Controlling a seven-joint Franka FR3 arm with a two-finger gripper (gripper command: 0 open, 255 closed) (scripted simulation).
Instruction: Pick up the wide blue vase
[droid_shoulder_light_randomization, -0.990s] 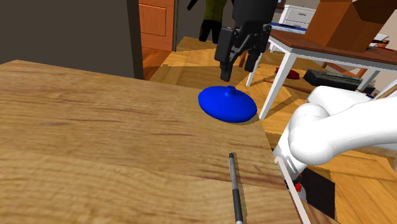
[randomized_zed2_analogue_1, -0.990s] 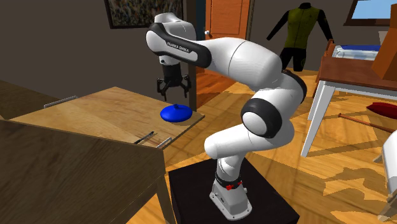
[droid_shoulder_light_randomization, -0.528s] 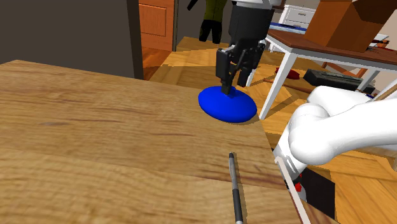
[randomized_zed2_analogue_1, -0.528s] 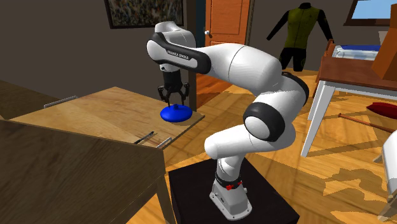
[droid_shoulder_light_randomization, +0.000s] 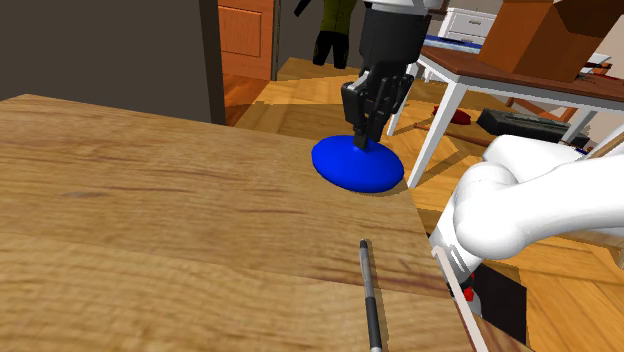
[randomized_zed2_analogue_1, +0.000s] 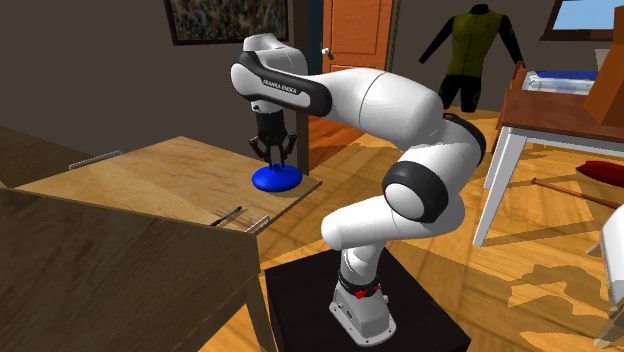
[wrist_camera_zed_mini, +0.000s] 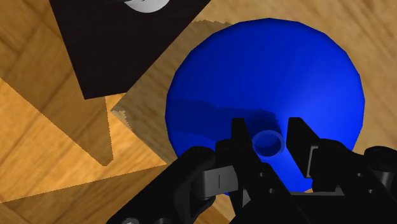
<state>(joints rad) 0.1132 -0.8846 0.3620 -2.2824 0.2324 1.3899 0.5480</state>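
Near the table (droid_shoulder_light_randomization: 150, 220) corner, the tool (wrist_camera_zed_mini: 266, 124) straddles the neck of the blue vase (wrist_camera_zed_mini: 267, 70), fingers (wrist_camera_zed_mini: 239, 137) narrow, not quite touching

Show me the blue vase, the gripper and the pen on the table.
blue vase (droid_shoulder_light_randomization: 345, 170): shoulder view, on its wide body.
gripper (droid_shoulder_light_randomization: 358, 142): shoulder view, midway between its fingertips.
pen (droid_shoulder_light_randomization: 370, 295): shoulder view, middle of its shaft.

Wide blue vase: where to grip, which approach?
Grip the short narrow neck at the centre of the wide blue vase, coming straight down from above. The low domed body looks too broad for the black gripper; its fingers straddle the upright neck.
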